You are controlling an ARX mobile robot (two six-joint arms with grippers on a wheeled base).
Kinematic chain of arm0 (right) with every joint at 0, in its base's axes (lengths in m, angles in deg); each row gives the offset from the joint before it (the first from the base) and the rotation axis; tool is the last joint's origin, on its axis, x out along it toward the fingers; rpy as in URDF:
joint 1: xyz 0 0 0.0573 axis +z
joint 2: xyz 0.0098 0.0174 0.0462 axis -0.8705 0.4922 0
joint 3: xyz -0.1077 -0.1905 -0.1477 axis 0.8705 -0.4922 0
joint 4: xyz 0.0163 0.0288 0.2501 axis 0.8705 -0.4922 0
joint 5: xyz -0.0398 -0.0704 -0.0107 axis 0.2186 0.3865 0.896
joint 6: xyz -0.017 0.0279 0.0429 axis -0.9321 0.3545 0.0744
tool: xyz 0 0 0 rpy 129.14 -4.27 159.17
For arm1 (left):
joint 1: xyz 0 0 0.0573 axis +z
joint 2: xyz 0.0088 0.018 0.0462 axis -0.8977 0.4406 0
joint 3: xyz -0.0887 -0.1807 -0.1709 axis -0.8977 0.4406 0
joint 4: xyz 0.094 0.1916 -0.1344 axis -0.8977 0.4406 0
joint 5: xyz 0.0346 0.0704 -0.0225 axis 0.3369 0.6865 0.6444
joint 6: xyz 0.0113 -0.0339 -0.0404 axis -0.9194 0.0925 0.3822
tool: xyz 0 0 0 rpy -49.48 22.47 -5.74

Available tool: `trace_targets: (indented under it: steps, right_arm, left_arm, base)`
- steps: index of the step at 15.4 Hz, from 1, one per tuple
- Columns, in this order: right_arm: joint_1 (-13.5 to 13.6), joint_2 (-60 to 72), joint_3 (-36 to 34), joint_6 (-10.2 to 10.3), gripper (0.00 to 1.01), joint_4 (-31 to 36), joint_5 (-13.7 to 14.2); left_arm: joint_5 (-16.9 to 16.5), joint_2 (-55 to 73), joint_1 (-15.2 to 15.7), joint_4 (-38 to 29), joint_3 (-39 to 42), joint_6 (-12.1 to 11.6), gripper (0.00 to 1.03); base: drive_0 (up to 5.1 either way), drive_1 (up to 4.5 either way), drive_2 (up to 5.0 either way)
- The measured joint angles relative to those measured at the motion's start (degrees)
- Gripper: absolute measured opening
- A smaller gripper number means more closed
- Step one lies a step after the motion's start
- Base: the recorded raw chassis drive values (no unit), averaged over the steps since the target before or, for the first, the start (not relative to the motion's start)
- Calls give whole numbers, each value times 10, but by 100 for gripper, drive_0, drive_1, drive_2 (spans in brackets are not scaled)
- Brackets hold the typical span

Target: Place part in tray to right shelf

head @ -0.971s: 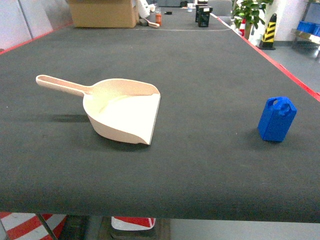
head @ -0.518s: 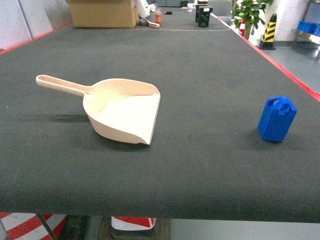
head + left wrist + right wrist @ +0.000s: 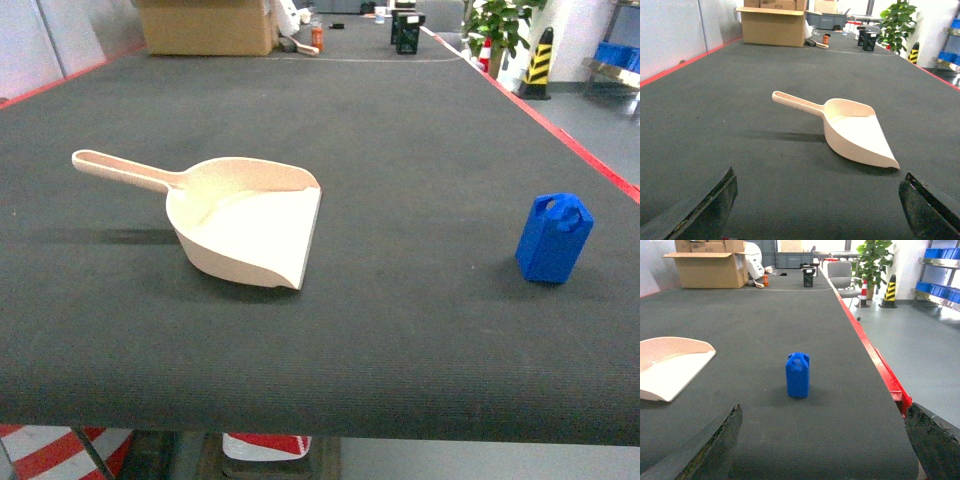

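Note:
The small blue part [image 3: 554, 238] stands upright on the dark table at the right; it also shows as the part [image 3: 798, 375] ahead of my right gripper [image 3: 822, 440], which is open and empty, well short of it. The beige tray [image 3: 245, 225] lies left of centre, handle pointing far left, lip toward the right. In the left wrist view the tray [image 3: 852, 130] lies ahead and to the right of my open, empty left gripper [image 3: 817, 205]. Neither gripper shows in the head view. The right shelf of the task cannot be picked out.
A cardboard box [image 3: 205, 25] and small items sit at the table's far end. A red strip [image 3: 560, 135] edges the table's right side, with floor beyond. A potted plant [image 3: 500, 25], a striped post [image 3: 540, 62] and racks with blue bins [image 3: 940, 255] stand at the far right.

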Motion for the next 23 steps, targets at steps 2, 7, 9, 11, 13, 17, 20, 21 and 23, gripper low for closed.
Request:
trace_targets:
  steps: [2,7,9,11,13,17,20,21,23]
  right_arm:
    - [0,0,0,0,98,0,0]
    - [0,0,0,0,98,0,0]
    - [0,0,0,0,98,0,0]
    - [0,0,0,0,98,0,0]
    - [0,0,0,0,98,0,0]
    - [0,0,0,0,98,0,0]
    - [0,0,0,0,98,0,0]
    - [0,0,0,0,98,0,0]
    - [0,0,0,0,98,0,0]
  left_arm:
    - [0,0,0,0,0,0,98]
    - [0,0,0,0,0,0,98]
    - [0,0,0,0,0,0,98]
    - [0,0,0,0,0,0,98]
    - [0,0,0,0,0,0,98]
    - [0,0,0,0,0,0,98]
    - [0,0,0,0,0,0,98]
    - [0,0,0,0,0,0,98]
    - [0,0,0,0,0,0,98]
  base:
    - [0,0,0]
    - [0,0,0]
    - [0,0,0]
    - [0,0,0]
    - [0,0,0]
    - [0,0,0]
    - [0,0,0]
    - [0,0,0]
    - [0,0,0]
